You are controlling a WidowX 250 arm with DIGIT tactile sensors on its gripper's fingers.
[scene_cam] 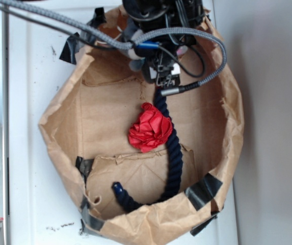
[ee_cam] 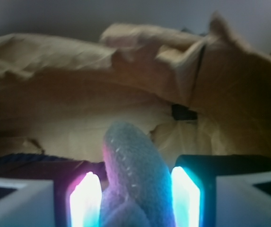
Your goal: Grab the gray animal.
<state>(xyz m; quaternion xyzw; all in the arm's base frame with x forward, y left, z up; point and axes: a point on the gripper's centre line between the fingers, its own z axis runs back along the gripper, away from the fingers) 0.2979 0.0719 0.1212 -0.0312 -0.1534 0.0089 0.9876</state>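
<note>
exterior: bright, even, soft shadows | wrist: dim, blurred; my fingers [ee_cam: 84, 198] glow overexposed; paper wall [ee_cam: 55, 75] out of focus

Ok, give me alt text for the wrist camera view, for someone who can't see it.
A gray plush ear stands between the end effector's two glowing fingers, seen close up. Behind it rise the crumpled brown walls of a paper bag, slightly blurred.

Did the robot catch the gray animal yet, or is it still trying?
Nearly there. The gripper has reached the small gray plush animal, and a fuzzy gray part sits between its two glowing fingers. Whether they are squeezing it is unclear. Lifting it out of the brown paper basket is left. The red crumpled paper flower and dark navy rope lie untouched.
</note>
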